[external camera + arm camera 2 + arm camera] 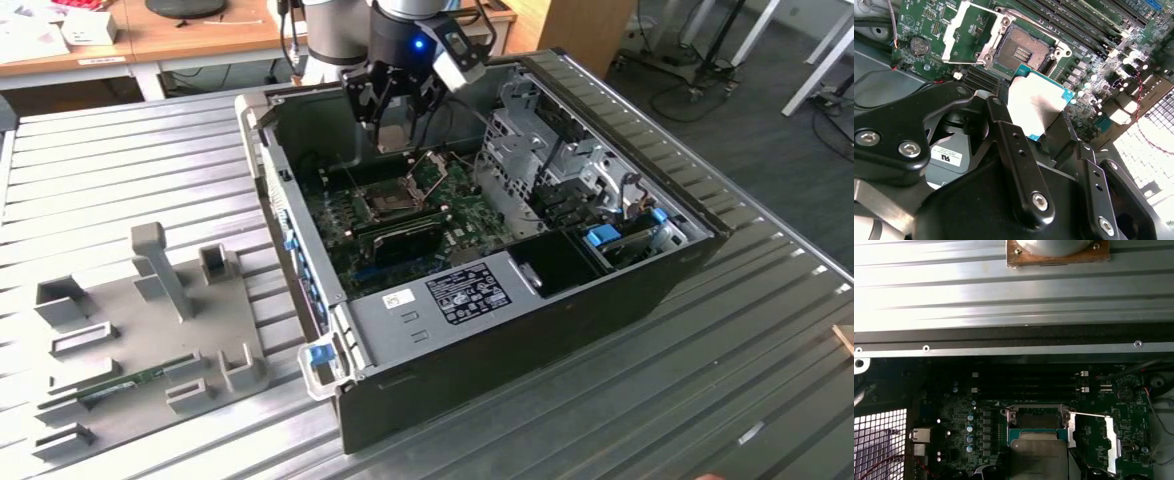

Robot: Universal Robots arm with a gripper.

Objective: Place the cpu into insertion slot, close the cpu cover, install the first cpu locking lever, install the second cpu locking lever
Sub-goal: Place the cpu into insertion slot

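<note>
In the exterior view my gripper [392,122] hangs inside the open computer case, shut on the cpu [391,136], a pale square chip held a little above the green board. The insertion slot [396,201] lies below and nearer the case front, dark and bare inside its metal frame. Both wrist views show the cpu [1040,102] [1037,459] clamped between the black fingers [1004,131], off to one side of the insertion slot [1021,52] [1037,418]. The cpu cover [970,31] [1093,440] stands swung open beside the slot.
The case [534,330] lies on its side on a ribbed metal table [747,380]. Black memory slots [400,238] run just in front of the socket, and a drive cage [534,135] rises on the exterior view's right. A grey fixture [147,330] holding a memory stick sits at the left.
</note>
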